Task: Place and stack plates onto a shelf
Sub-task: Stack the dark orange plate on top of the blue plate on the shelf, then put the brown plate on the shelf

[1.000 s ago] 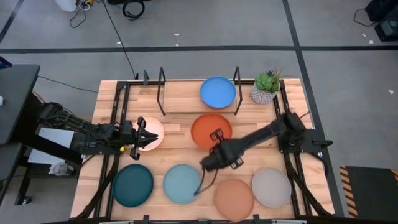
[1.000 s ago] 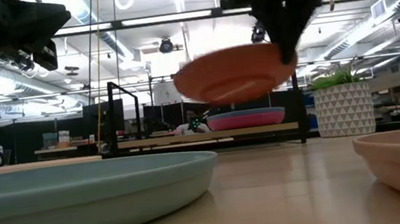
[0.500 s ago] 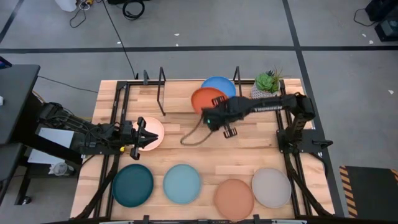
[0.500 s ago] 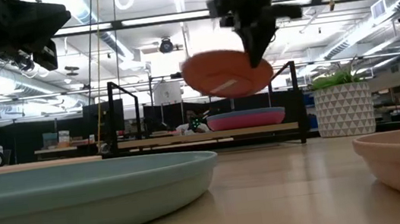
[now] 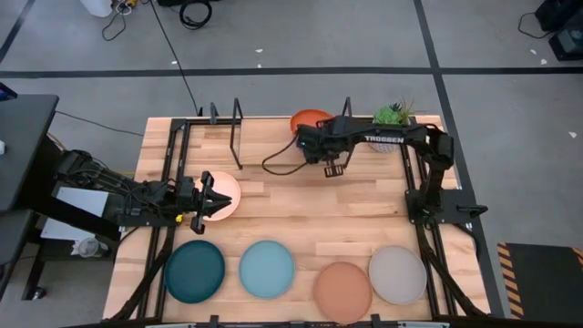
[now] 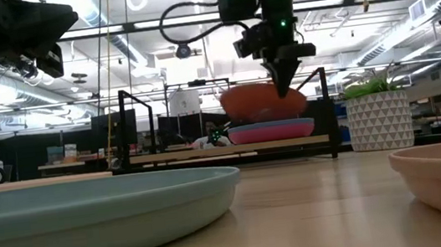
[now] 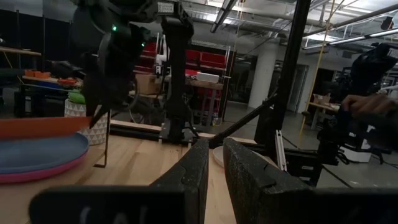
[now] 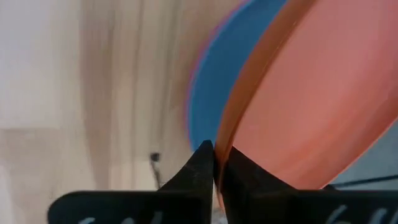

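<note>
Orange plate (image 6: 257, 102), rim in right pincer (image 6: 286, 87)

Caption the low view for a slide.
Right gripper holds the orange plate just above the blue plate and magenta plate stacked on the shelf.

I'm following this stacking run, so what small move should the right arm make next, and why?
Probably lower a little, then release. The right gripper pinches the orange plate by its rim just above the blue plate on the shelf, and the low view suggests it has not settled onto the stack.
</note>
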`<state>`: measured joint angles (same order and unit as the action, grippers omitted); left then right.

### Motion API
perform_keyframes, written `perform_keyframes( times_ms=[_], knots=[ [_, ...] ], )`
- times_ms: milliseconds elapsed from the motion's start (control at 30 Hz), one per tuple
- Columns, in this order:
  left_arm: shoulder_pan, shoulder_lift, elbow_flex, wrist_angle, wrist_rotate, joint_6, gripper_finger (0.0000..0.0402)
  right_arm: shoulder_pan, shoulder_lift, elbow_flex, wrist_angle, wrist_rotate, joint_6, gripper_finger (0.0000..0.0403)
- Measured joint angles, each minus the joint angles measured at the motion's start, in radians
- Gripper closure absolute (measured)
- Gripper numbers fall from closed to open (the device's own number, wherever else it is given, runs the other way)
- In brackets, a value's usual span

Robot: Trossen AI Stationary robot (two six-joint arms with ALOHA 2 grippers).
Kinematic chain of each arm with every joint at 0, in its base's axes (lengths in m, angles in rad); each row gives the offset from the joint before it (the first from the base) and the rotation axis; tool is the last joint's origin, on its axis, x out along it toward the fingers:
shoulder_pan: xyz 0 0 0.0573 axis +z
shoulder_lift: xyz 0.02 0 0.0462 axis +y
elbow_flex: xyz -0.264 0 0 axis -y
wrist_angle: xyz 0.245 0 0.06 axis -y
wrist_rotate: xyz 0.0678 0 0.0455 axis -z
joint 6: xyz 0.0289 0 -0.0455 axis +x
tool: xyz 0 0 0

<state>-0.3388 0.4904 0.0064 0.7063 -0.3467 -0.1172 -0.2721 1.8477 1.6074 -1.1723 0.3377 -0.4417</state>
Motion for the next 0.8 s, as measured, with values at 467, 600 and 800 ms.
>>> perform_keyframes(
  times_ms=[467,600,800],
  knots=[
    [0.0,0.0,0.0,0.0,0.0,-0.003,0.0347,-0.023,-0.001,-0.109,0.119,-0.015,0.02,0.0296],
    [0.0,0.0,0.0,0.0,0.0,-0.002,0.0347,0.007,-0.004,-0.062,0.096,-0.014,0.026,0.0292],
    [0.0,0.0,0.0,0.0,0.0,0.006,0.0347,0.062,-0.005,-0.025,0.089,0.039,0.089,0.0293]
  ],
)
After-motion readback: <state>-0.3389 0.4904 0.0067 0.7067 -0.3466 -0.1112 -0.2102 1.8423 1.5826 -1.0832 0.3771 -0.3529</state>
